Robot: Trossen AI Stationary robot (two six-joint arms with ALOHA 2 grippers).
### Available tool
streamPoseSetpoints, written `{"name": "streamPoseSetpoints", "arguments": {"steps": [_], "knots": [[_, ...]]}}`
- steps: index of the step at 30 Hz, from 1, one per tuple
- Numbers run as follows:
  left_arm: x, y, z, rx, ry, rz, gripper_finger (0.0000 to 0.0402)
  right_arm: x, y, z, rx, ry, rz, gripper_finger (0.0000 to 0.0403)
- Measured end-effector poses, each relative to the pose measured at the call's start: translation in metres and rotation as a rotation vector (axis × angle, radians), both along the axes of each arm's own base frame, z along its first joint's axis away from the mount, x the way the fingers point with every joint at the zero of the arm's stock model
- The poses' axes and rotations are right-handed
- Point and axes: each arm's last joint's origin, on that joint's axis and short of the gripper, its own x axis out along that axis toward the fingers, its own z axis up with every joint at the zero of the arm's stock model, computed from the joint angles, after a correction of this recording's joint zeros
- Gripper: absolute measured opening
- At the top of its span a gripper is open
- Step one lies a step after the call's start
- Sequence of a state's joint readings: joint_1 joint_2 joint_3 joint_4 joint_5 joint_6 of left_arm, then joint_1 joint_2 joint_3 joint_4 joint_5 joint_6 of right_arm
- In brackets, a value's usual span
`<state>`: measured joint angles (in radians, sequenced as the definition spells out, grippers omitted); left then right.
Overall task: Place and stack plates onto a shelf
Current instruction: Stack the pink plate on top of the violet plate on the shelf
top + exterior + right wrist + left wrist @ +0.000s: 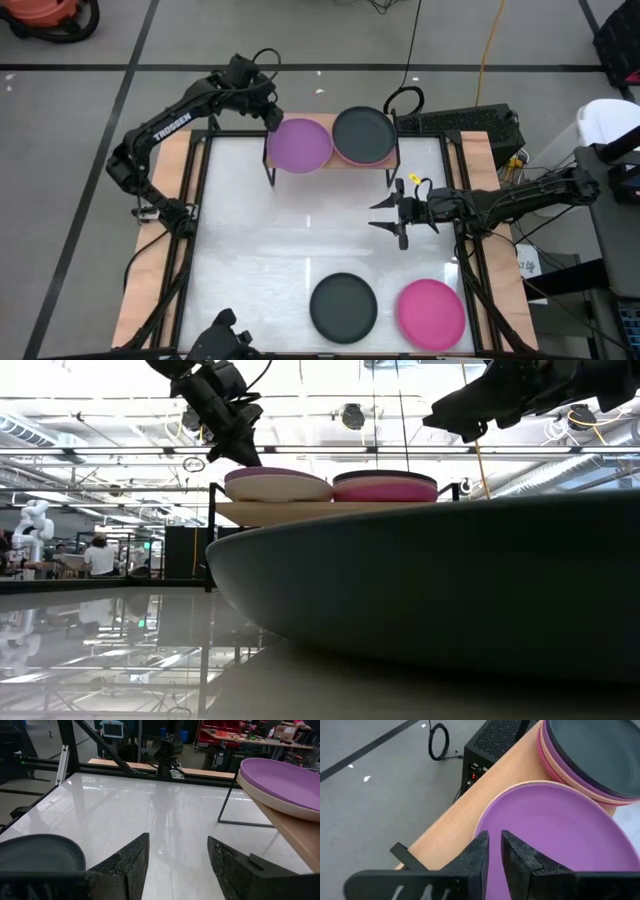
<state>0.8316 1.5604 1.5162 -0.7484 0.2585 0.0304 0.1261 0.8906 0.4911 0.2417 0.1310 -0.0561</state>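
The left claw hangs at the shelf's left end, over the far rim of the purple plate. In the left wrist view its fingers stand a narrow gap apart just above that plate's rim, clamped on nothing. The purple plate lies on top of the left stack, with a beige plate under it. The shelf stands at the counter's far edge, and its wooden top shows between the two stacks.

The right stack on the shelf is topped by a dark grey plate, with a purple plate and pink plates beneath it, as the left wrist view shows.

The right claw hovers over the counter near its right edge, just in front of the shelf's right end, fingers partly open and holding nothing.

Two plates lie flat on the counter near its front edge: a second dark grey plate at the middle and a magenta plate toward the front right corner, close beside each other.
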Motion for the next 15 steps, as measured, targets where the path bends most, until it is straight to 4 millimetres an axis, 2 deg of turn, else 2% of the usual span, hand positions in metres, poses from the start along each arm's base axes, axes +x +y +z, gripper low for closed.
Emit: {"name": "streamPoseSetpoints", "arguments": {"steps": [5, 9, 12, 15], "knots": [[-0.001, -0.001, 0.002, 0.010, 0.003, -0.013, 0.0089, 0.000, 0.000, 0.000, 0.000, 0.000, 0.000, 0.0183], [-0.006, -0.010, 0.013, 0.040, -0.029, -0.038, 0.0133, 0.000, 0.000, 0.000, -0.001, 0.000, 0.000, 0.0183], [-0.009, -0.024, 0.024, 0.060, -0.050, -0.075, 0.0148, 0.000, 0.000, 0.000, -0.001, 0.005, 0.000, 0.0183], [-0.010, -0.046, 0.027, 0.125, -0.090, -0.136, 0.0151, 0.000, 0.000, -0.002, -0.001, 0.020, 0.000, 0.0183]]}}
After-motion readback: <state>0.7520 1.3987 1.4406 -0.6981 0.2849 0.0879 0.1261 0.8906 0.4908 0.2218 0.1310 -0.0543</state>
